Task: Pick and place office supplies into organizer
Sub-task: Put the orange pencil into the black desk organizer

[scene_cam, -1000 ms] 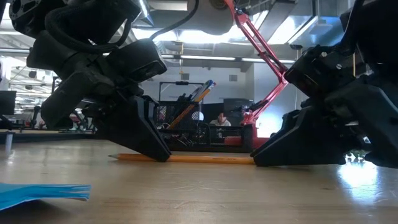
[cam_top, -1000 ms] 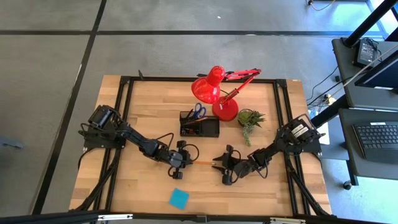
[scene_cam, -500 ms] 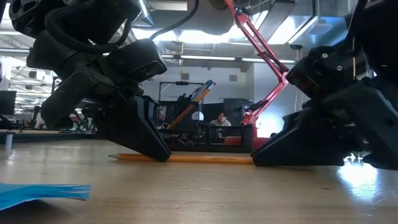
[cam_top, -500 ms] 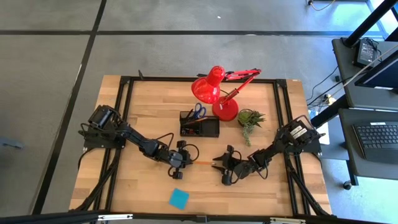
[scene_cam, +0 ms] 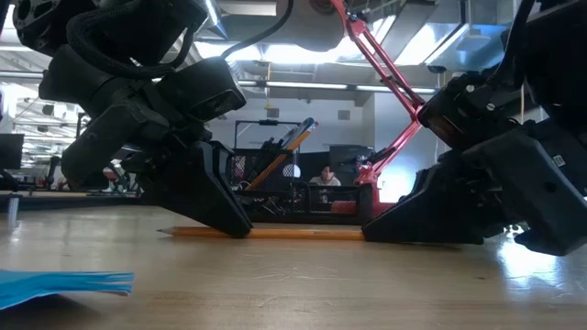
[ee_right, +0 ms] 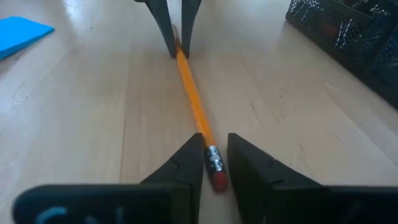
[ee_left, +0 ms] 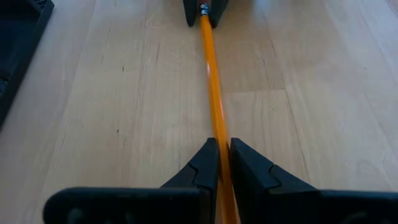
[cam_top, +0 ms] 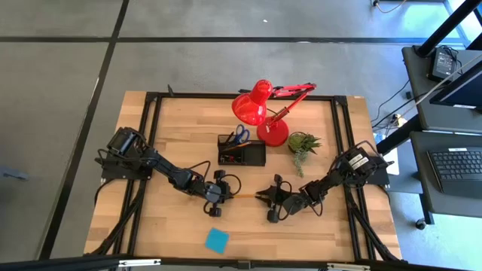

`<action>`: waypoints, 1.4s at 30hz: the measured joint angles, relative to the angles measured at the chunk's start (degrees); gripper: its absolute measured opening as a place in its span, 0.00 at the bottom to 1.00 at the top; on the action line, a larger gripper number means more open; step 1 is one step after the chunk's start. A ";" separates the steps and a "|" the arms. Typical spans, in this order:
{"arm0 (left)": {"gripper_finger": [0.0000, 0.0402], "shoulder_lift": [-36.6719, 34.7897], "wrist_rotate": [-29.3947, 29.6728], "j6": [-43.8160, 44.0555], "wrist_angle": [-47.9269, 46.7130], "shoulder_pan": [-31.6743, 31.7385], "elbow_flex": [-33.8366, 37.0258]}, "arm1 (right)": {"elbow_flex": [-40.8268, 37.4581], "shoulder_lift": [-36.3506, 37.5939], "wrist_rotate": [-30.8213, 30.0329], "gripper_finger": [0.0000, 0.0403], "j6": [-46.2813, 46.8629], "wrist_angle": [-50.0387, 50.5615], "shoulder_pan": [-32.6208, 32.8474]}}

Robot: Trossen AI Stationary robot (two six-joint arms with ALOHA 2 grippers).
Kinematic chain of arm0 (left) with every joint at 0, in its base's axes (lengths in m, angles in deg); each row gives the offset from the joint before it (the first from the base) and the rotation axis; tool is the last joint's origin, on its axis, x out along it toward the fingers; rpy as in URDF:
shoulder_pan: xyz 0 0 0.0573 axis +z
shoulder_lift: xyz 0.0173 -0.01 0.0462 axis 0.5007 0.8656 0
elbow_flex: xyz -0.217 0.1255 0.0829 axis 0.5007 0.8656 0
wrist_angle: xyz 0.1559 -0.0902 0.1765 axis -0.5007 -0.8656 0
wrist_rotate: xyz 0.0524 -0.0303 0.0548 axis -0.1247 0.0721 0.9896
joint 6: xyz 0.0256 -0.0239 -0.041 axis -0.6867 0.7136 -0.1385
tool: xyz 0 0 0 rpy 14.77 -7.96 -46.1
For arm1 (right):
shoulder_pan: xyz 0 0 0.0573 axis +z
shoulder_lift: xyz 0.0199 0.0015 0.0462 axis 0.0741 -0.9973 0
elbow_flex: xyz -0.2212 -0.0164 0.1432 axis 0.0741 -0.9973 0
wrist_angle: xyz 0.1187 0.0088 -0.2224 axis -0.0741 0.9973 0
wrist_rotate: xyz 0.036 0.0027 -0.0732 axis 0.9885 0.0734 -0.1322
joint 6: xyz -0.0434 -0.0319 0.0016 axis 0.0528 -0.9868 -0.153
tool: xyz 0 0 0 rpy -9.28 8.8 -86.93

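With the left gripper [ee_left: 219, 163] clenching the pointed end of the long orange wooden pencil [ee_left: 213, 93] on the pale wooden table [cam_top: 173, 154], the right gripper [ee_right: 213, 160] is closing around its eraser end and needs to be squeezing squarely before either lifts toward the black mesh organizer [cam_top: 242, 153]

Red desk lamp [cam_top: 260, 109] on far centre of wooden surface [cam_top: 173, 233]; round base [cam_top: 273, 132] near the middle, shade [cam_top: 250, 105] angled left of it, hinged arm [cam_top: 295, 90] reaching right. Small green potted plant [cam_top: 303, 143] just right of the lamp base, apart from it. Black metal frame [cam_top: 151, 102] runs around the surface edges. Grey floor [cam_top: 60, 90] with dark seams surrounds it. Keyboard [cam_top: 459, 167] on a dark stand at far right. Low view: lamp arm [scene_cam: 385, 69] crosses the background; a seated person [scene_cam: 323, 176] far behind, small.
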 joint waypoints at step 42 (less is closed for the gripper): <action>0.38 -9.30 -5.21 -4.81 1.42 -5.14 0.11 | -0.28 4.49 2.01 0.09 -2.83 1.77 0.07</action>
